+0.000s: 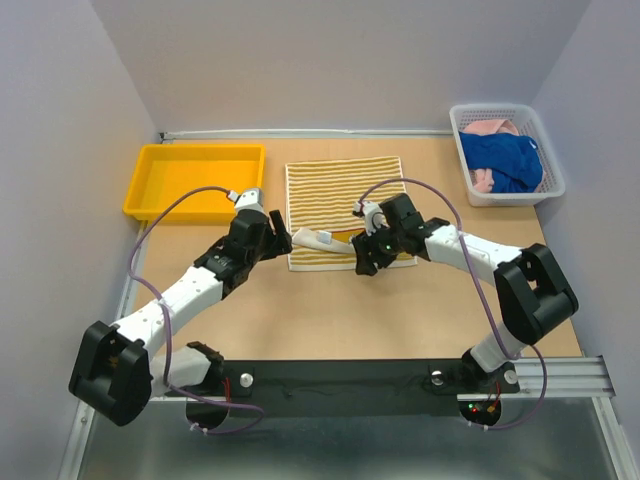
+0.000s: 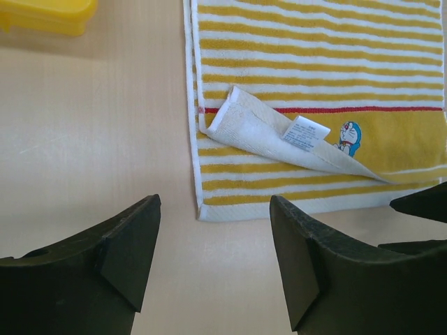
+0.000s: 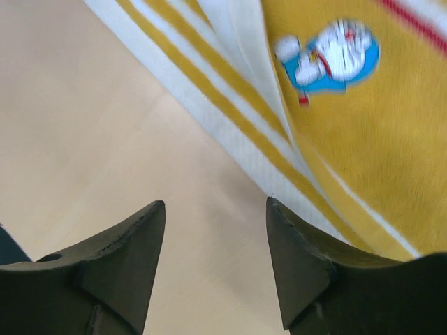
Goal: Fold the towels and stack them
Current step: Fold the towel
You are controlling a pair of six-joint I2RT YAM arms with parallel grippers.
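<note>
Open table (image 1: 330, 310) before the striped towel (image 1: 345, 190); yellow tray (image 1: 195, 180) left, basket (image 1: 515, 197) far right.

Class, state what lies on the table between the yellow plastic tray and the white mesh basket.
The yellow-and-cream striped cloth towel lies there, one near corner folded over; the top view shows it.

- Yellow-and-cream striped cloth towel (image 1: 343, 200) on wooden tabletop (image 1: 400, 310), between yellow plastic tray (image 1: 200, 148) left and white mesh basket (image 1: 497, 106) right.
- Royal blue cloth towel (image 1: 510, 160), pale pink cloth towel (image 1: 488, 127) inside basket.
</note>
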